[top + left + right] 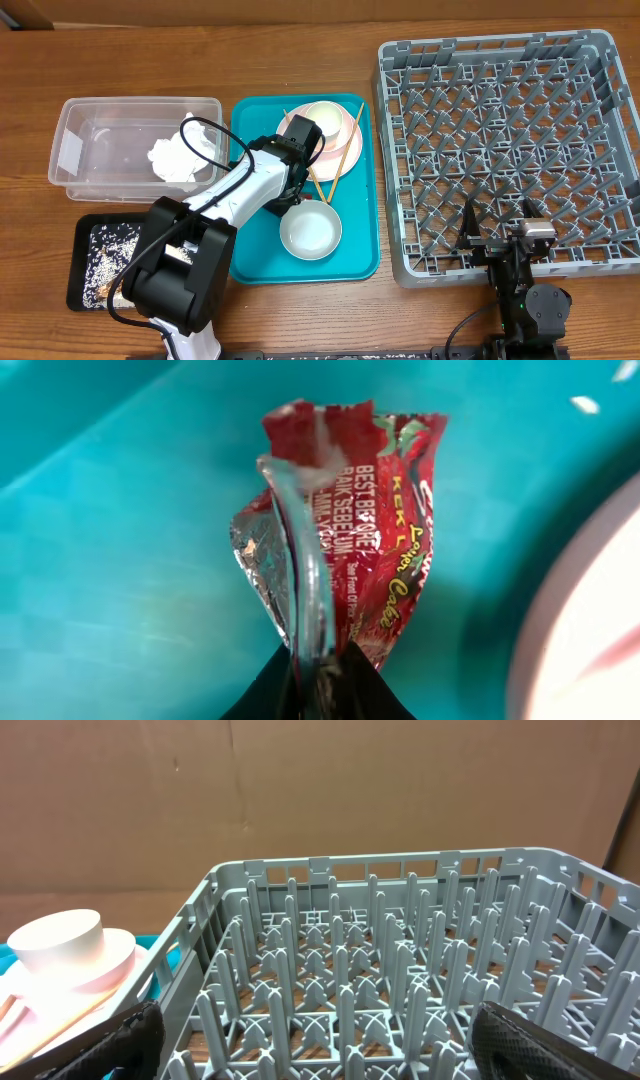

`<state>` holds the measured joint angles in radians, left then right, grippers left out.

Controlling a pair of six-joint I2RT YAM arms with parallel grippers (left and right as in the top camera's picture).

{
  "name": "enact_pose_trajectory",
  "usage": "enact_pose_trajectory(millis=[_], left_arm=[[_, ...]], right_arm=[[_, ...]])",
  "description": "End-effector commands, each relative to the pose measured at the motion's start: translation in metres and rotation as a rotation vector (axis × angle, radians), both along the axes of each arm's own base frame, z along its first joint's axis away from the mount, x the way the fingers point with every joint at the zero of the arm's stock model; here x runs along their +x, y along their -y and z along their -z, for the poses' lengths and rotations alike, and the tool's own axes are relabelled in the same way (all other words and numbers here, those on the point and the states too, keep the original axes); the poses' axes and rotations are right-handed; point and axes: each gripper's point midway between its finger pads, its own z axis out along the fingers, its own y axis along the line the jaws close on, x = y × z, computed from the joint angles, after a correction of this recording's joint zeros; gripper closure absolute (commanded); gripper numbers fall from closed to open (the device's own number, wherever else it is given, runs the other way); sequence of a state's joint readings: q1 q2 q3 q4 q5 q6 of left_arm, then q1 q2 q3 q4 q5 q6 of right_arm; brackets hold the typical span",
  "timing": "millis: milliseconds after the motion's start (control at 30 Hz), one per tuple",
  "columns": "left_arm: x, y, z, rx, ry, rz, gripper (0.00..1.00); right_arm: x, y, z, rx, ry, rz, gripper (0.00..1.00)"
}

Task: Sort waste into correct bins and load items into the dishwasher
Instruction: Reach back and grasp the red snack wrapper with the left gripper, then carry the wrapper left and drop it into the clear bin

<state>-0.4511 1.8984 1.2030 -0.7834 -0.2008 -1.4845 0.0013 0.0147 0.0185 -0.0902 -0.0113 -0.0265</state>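
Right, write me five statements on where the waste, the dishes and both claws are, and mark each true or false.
1. The crumpled napkin lies in the clear tub. True.
2. The bowl stands in the grey rack. False: the bowl sits on the teal tray, and the rack holds no dishes.
3. The left claw pinches the red wrapper. True.
4. The right claw is shut on the chopsticks. False: it is open and holds nothing; the chopsticks lie across the pink plate.
5. The cup sits on the pink plate. True.
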Motion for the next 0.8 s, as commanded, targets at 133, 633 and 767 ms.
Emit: enact_pose_trajectory(millis=[133, 633, 767], left_arm=[[0.021, -0.024, -0.071, 0.163, 0.141, 0.200, 0.96], [0.037, -0.098, -0.192, 0.449, 0.363, 0.293, 0.94], [0.037, -0.135, -0.184, 0.455, 0.307, 0.220, 0.95]], right_arm=[[0.000, 0.000, 0.001, -0.001, 0.007, 0.000, 0.00], [0.000, 0.000, 0.001, -0.001, 0.007, 0.000, 0.00], [0.000, 0.000, 0.001, -0.001, 0.007, 0.000, 0.00]])
